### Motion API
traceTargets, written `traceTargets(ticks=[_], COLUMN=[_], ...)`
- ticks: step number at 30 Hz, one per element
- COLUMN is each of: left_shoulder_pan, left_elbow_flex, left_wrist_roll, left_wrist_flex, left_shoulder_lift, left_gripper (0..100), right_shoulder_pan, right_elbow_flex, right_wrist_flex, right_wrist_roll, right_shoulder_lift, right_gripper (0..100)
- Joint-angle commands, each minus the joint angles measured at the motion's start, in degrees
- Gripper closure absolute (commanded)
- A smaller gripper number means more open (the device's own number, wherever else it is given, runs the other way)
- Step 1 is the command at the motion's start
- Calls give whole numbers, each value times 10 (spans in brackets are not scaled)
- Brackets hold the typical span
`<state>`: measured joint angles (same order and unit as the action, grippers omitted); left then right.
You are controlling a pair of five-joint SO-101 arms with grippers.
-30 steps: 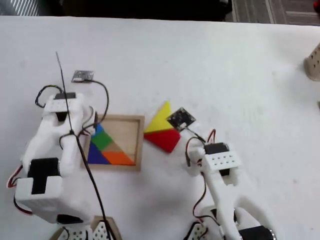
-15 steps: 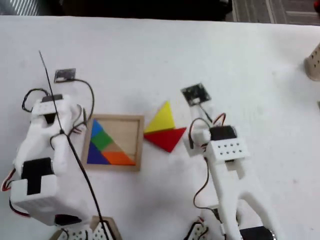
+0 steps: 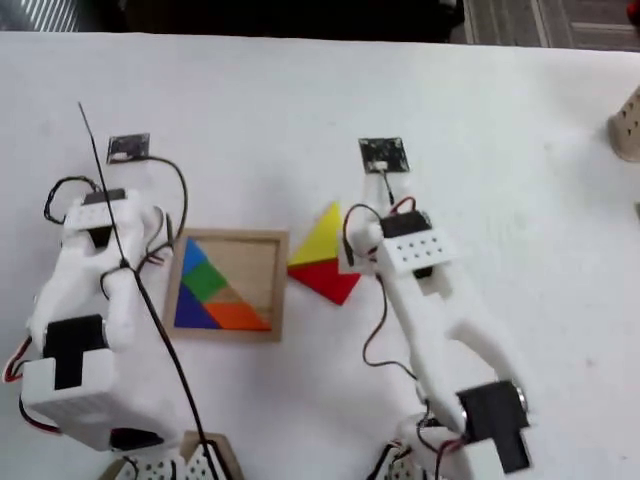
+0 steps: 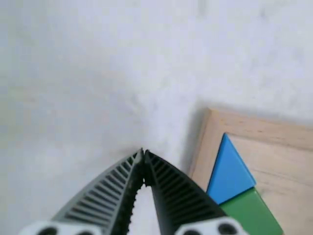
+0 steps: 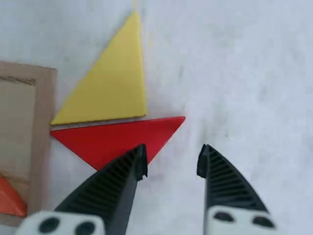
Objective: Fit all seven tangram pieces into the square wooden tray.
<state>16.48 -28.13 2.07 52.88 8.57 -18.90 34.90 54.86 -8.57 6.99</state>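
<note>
Tray (image 4: 201, 142) beside closed left claw (image 4: 143, 155); right claw (image 5: 171, 161) gapes at red triangle (image 5: 117, 137).

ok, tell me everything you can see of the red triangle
Flat, plain red triangle lying on the white table outside the wooden tray, one corner at its rim. Its long edge runs along the yellow triangle, close or touching. The open right gripper hangs over its apex side; contact unclear.
</note>
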Motion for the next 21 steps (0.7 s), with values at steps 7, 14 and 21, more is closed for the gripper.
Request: traceTargets(ticks=[7,14,21], left_shoulder_pan=[7,7,7], left_elbow_flex=[15,12,11], left_wrist_roll=[-7,-7,-6], left_wrist_flex=[-10,-9,-7], left_shoulder_lift=[-21,-21,-21], left_gripper=[976,976,976], right_shoulder_pan=[-87,-89,-102], right_elbow_flex=[-21,-21,-62], right_wrist_flex=[-8,-9,15], right_wrist_roll=[316,419,508], right_shoulder_lift=[-29,-40,-114], right_gripper=[820,658,658])
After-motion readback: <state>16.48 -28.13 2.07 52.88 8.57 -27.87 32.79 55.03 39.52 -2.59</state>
